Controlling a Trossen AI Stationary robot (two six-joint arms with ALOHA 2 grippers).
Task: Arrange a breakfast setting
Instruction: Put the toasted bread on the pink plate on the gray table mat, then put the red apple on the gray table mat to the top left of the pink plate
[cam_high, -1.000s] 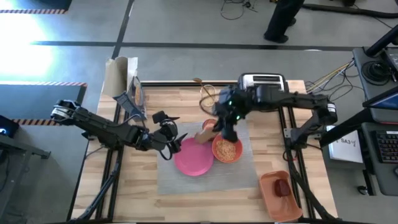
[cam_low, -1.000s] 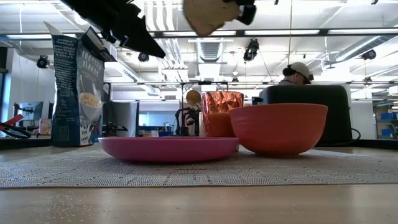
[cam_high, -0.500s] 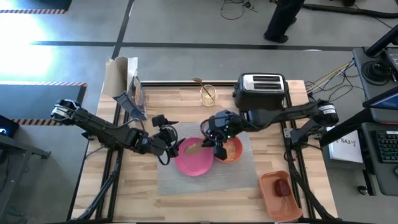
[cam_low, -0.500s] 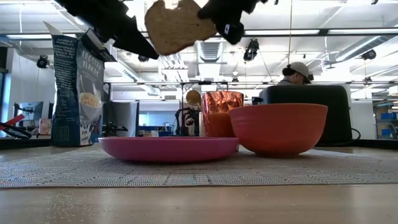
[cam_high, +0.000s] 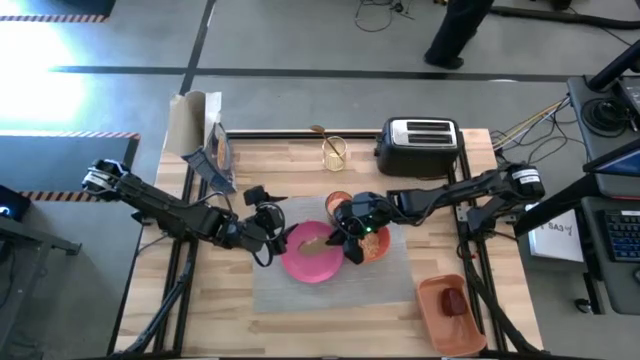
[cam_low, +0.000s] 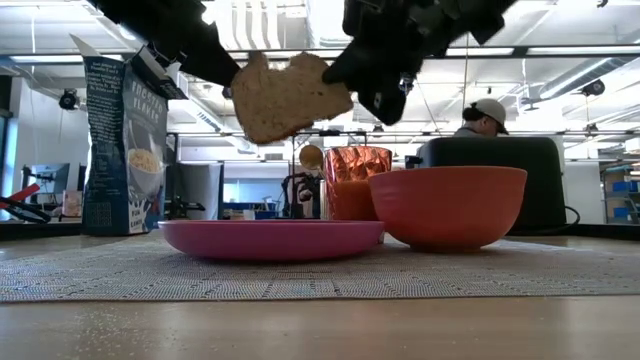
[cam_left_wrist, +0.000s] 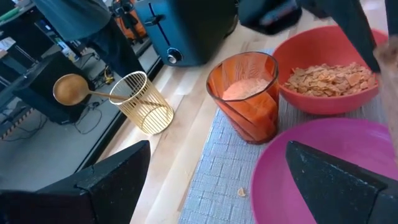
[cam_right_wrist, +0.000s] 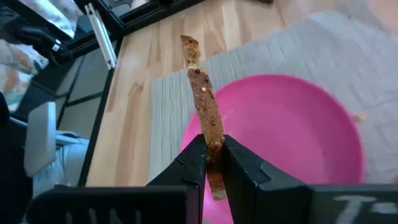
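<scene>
The grey placemat (cam_high: 330, 285) lies mid-table with the pink plate (cam_high: 305, 265), the orange bowl (cam_low: 448, 205) of cereal and the orange cup (cam_left_wrist: 244, 94) on it. My right gripper (cam_high: 345, 240) is shut on the brown toast slice (cam_low: 288, 96), above the plate. My left gripper (cam_high: 275, 225) is open and empty at the plate's left edge. The red apple (cam_high: 455, 300) lies in the orange tray. The wooden utensil (cam_left_wrist: 78, 90) leans in a wire holder. My right gripper pinches the toast's two flat faces at one edge (cam_right_wrist: 211, 146) between its two fingers. The fingers slant down from the table's right side. The toast stands out from the fingertips toward the left, on edge, clear above the pink plate (cam_right_wrist: 286, 137).
The black-and-silver toaster (cam_high: 420, 145) stands at the far edge. A cereal bag (cam_low: 125, 150) stands at the far left. The orange tray (cam_high: 450, 315) sits at the near right corner. A person (cam_low: 480, 115) shows beyond the table.
My right gripper has gone down and toward the table's near-left, from beside the toaster to over the pink plate, carrying the toast. The toast has come lower over the plate. My left gripper has stayed by the plate's left edge.
</scene>
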